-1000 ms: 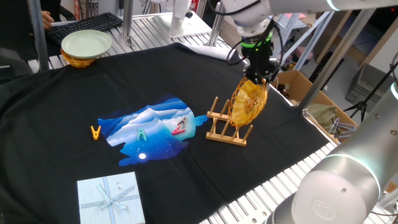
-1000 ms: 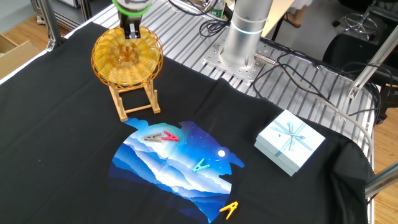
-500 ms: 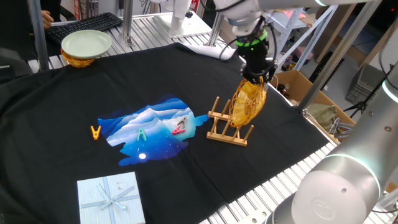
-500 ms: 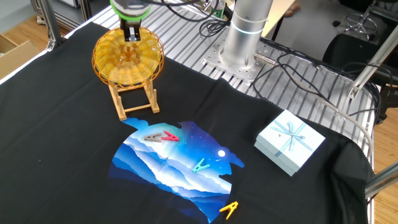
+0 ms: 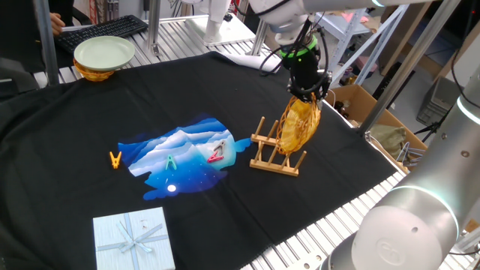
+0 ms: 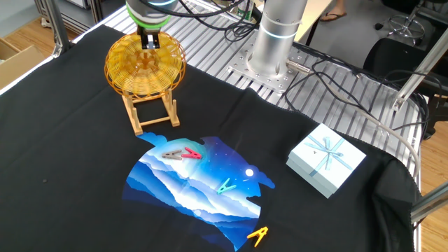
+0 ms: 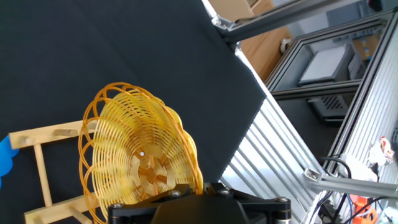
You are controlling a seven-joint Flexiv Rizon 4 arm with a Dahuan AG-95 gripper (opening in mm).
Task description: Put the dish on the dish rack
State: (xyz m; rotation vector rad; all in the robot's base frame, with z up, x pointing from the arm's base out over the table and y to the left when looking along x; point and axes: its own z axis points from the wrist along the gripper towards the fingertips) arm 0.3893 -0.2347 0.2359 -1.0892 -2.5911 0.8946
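Observation:
The dish, a golden woven wicker plate, stands on edge between the pegs of the small wooden dish rack. My gripper comes down from above and is shut on the dish's top rim. From the other side, the dish faces the camera above the rack, with the gripper at its upper edge. In the hand view the dish fills the lower left, its rim running between my fingers, and the rack shows behind it.
A blue printed cloth with several clothes pegs lies left of the rack, an orange peg beside it. A pale gift box sits near the front edge. A green plate rests at the far left corner. The arm's base stands at the front right.
The gripper and the dish's top have shifted slightly away from the table's right edge; the dish stays in the rack and the grip is unchanged.

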